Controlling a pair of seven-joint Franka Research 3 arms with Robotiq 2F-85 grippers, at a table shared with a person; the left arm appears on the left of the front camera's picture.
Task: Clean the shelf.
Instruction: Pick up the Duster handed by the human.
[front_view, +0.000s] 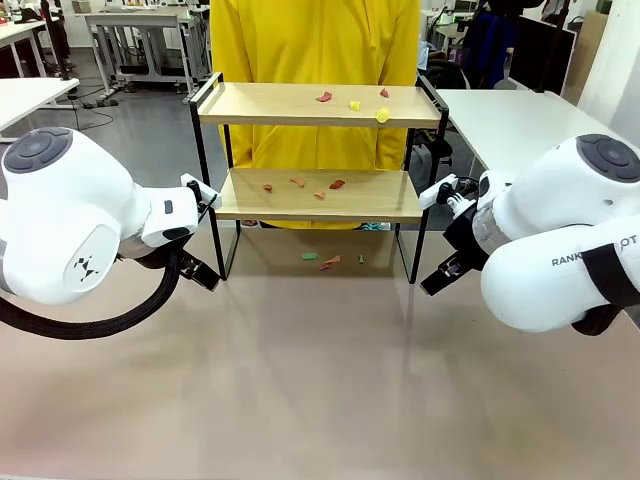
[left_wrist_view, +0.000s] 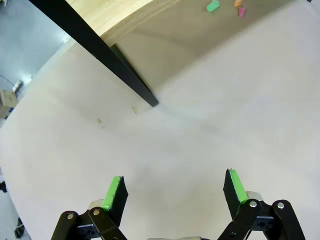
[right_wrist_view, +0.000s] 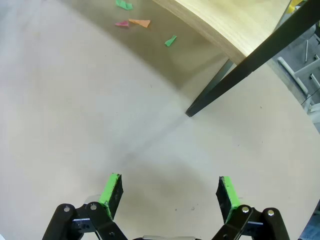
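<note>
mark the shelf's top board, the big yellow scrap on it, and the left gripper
top board (front_view: 270, 103), front view, bare wood in its left half.
big yellow scrap (front_view: 383, 115), front view, its middle.
left gripper (left_wrist_view: 174, 177), left wrist view, midway between the open fingertips.

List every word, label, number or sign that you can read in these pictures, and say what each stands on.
"RANK": on the right arm's white casing, cut off at its start.
"OT": farther right on the same casing, the rest cut off.
Black emblem, no letters: on the left arm's white casing.
The shelf: no print on it.
</note>
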